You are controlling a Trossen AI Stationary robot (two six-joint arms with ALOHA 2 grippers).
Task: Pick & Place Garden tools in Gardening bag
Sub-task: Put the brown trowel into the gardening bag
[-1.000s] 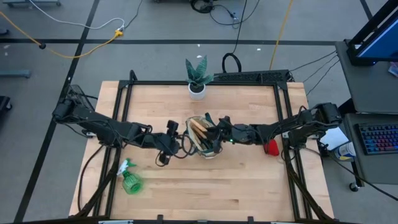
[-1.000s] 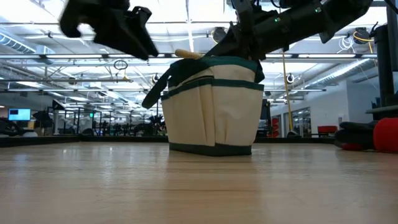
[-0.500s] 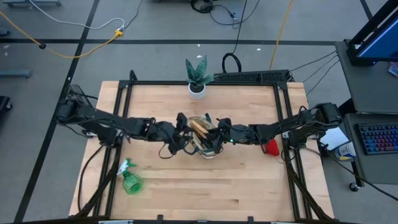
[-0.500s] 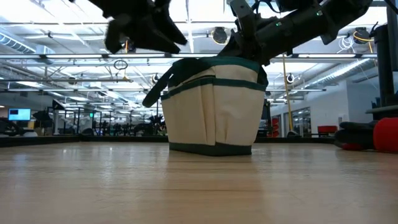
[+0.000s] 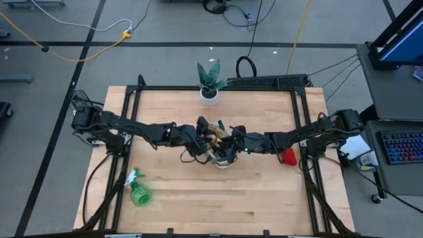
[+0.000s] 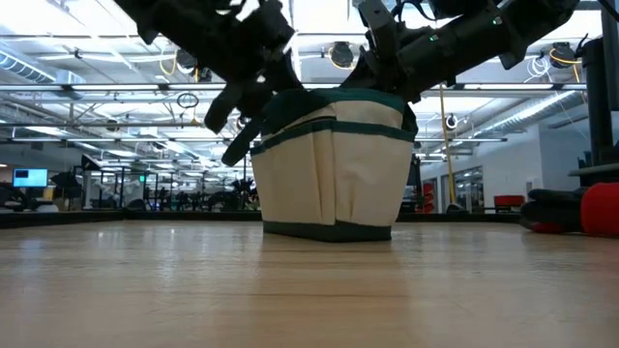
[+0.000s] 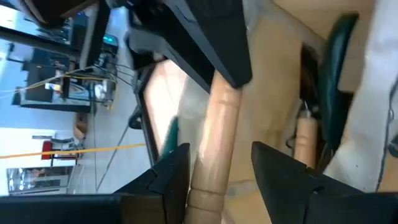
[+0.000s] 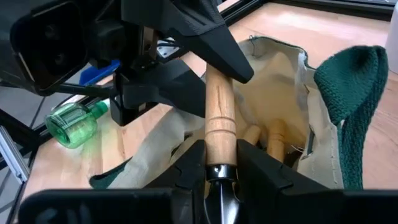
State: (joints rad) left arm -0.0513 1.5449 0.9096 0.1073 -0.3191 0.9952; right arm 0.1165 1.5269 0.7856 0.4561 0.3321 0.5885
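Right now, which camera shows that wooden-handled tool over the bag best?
The right wrist view: the wooden-handled tool fills the middle, its metal end between the right end effector fingers above the bag. The left wrist view shows only its handle; high view a small sliver; low view hides it.

This is a robotics lab or test hall rather than a home; the butcher-block table [image 5: 218,192] stands on a bare grey concrete floor [image 5: 165,66] marked with dark tape lines; a black metal frame [image 5: 218,88] edges the table; loose cables [image 5: 99,46], yellow and black, trail over the floor beyond the table; to the table's right a desk carries a backlit keyboard [image 5: 401,147] under a monitor [image 5: 403,33]; level with the table, beyond it, the room opens into a long hall with ceiling strip lights [image 6: 87,43], pipework and glazed partitions.
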